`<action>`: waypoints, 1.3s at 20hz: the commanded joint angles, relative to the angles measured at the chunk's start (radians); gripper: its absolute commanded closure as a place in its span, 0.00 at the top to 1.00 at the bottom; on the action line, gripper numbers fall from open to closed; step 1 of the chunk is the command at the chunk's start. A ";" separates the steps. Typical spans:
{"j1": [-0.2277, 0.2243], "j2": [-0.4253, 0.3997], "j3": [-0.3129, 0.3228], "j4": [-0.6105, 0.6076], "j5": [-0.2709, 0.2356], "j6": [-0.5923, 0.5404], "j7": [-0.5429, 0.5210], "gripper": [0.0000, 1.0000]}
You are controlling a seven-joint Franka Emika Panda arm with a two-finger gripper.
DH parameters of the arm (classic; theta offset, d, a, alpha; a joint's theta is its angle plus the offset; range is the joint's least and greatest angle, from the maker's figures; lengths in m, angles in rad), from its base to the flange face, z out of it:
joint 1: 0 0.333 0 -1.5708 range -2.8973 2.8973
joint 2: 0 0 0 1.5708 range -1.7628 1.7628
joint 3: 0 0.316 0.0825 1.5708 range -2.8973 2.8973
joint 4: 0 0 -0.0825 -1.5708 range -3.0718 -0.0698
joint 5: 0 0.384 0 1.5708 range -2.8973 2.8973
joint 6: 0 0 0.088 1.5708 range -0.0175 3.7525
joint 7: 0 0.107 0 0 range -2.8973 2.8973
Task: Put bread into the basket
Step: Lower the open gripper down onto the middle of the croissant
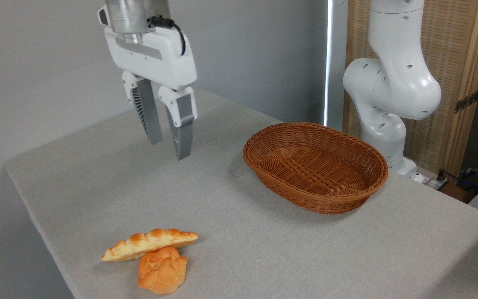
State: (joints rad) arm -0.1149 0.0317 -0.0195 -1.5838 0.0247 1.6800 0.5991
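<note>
The long golden-brown bread (149,243) with its ridged top lies on the grey table (230,232) near the front left edge. The oval wicker basket (315,166) sits empty toward the right rear of the table. My gripper (168,148) hangs in the air well above the table, to the left of the basket and far behind the bread. It is open, with nothing between its two grey fingers (180,133).
A round knotted orange bun (162,270) rests against the front side of the bread. The arm's white base (388,91) stands behind the basket at the right. The table's left edge runs close to the bread and bun.
</note>
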 commanded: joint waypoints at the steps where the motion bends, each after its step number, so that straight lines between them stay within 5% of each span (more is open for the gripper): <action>1: -0.025 0.039 -0.011 0.010 0.003 0.053 -0.019 1.00; 9: -0.034 0.152 -0.014 -0.053 0.020 0.306 0.008 1.00; 13: -0.040 0.183 -0.039 -0.097 0.176 0.326 0.045 1.00; 18: -0.040 0.198 -0.040 -0.175 0.204 0.453 0.048 1.00; 20: -0.040 0.200 -0.040 -0.221 0.253 0.526 0.053 1.00; 26: -0.038 0.217 -0.062 -0.231 0.287 0.537 0.054 1.00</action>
State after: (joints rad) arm -0.1558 0.2465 -0.0660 -1.7981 0.2952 2.1931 0.6412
